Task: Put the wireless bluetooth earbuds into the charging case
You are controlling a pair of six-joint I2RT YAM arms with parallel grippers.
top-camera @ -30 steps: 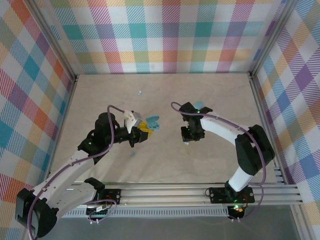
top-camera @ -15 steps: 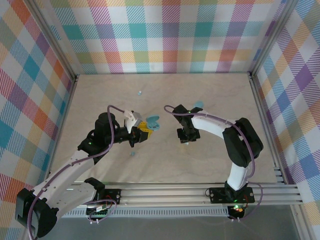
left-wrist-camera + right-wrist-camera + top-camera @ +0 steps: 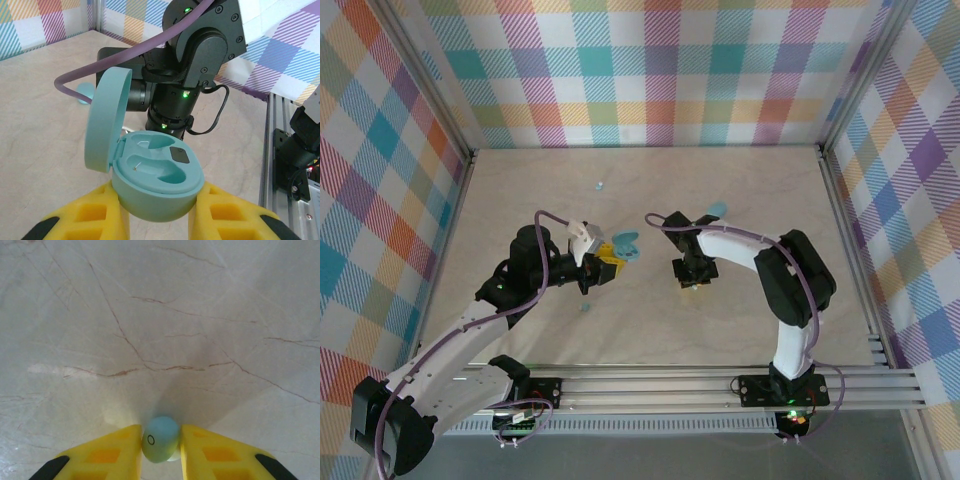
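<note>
Right gripper (image 3: 160, 445) is pinching a pale-blue earbud (image 3: 160, 437); left gripper (image 3: 158, 212), at its nine o'clock, is clamping the open charging case (image 3: 150, 177).

Had white tubular links and black rounded joint housings on both the left arm (image 3: 460, 340) and the right arm (image 3: 735, 245). Carried a purple cable (image 3: 542, 262) in loose loops along each arm. Ended in bright yellow fingers (image 3: 102, 460) of blocky form, with hollow rectangular pockets and black patches at the outer edges. Showed small green lights (image 3: 186, 93) on the black wrist housing of the right arm, with round screw holes (image 3: 234, 19) and a thin black wire (image 3: 220, 107).
</note>
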